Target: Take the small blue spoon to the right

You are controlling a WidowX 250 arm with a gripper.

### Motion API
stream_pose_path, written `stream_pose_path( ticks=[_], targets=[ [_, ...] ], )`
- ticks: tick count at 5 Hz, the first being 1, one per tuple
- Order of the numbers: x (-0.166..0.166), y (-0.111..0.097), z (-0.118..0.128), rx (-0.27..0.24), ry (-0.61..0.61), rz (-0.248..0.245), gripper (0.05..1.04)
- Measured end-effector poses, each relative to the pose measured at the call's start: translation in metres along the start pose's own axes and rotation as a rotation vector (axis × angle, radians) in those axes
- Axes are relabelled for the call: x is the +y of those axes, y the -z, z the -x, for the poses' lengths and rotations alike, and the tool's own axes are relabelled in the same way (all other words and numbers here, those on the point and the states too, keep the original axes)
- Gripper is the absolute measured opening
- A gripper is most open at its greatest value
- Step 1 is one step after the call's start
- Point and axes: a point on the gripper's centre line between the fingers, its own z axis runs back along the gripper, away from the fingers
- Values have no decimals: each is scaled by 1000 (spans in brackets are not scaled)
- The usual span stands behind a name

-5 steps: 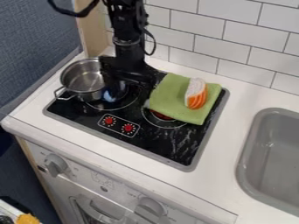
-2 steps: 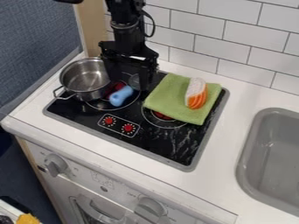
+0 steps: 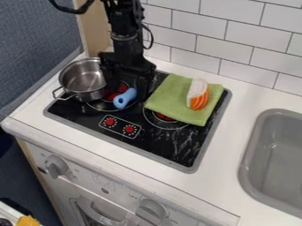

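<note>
Open claw above the blue spoon on the stove

At the near left corner, a yellow object (image 3: pixel 28 221) is partly seen. Beside it, the oven front (image 3: pixel 112 194) is fitted with gray knobs (image 3: pixel 56 167). Above it, a white desk (image 3: pixel 203 192) is seen, with a gray sink (image 3: pixel 251 154) set into it at the right. Farther left, a black stovetop (image 3: pixel 171 148) is marked with two red dials (image 3: pixel 129 129). Behind the dials, the blue spoon (image 3: pixel 124 98) is placed on the stovetop, between a metal pot (image 3: pixel 82 81) at the left and a green cloth (image 3: pixel 172 99) at the right. An orange-and-white toy food (image 3: pixel 198 94) is laid on the cloth. The claw (image 3: pixel 128 88) is pointed down at the spoon's far end, its fingers held apart. Behind, the wall is covered in white tiles (image 3: pixel 224 44).
</note>
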Motion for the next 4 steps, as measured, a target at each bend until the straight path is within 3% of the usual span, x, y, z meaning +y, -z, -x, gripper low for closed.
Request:
stream_pose_path(
  ticks=[2,3,4],
  targets=[
    [1,12,1,36,-7,-7,948],
    [1,11,1,34,-9,-14,670],
    [1,-6,2,-6,-22,-31,375]
  ],
)
